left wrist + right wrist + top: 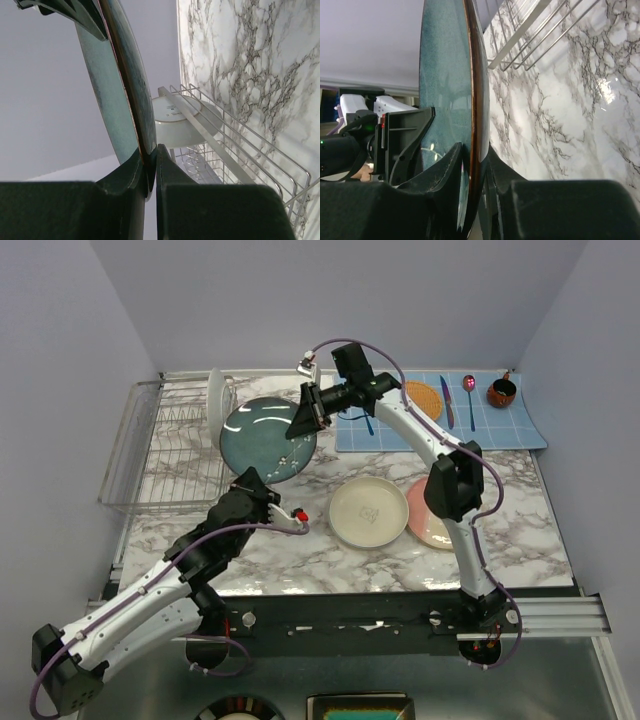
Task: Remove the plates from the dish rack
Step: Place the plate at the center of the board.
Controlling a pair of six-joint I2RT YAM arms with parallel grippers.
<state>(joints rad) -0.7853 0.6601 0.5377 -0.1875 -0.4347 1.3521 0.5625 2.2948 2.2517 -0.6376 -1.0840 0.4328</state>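
**Item:** teal plate (262, 440). Round glazed ceramic with a mottled blue-green face and a dark reddish-brown rim. Light glints off the glaze.

**Location:** Raised between my two arms and tilted with its face toward the overhead camera. It is just beside the right side of the dish rack (160, 455) and appears to be off the counter (330, 560).

**Hold:** My left jaws are clenched on the lower rim and my right jaws on the upper right rim. Each wrist view shows the rim pinched, with one finger on either face.

**Handling, as I judge it:** Stiff and breakable, with a slick glaze, and fairly heavy for a rim pinch. It is best taken at the rim, with the pads flat on both faces and seated past the lip. Held by one side only, it would tend to swing, so it should come down flat before either grip lets go.

**Other stock:** A cream plate (368, 510) and a pink plate (425, 525) lie flat on the counter, side by side. A white plate (217, 400) stands upright at the rack's far end.
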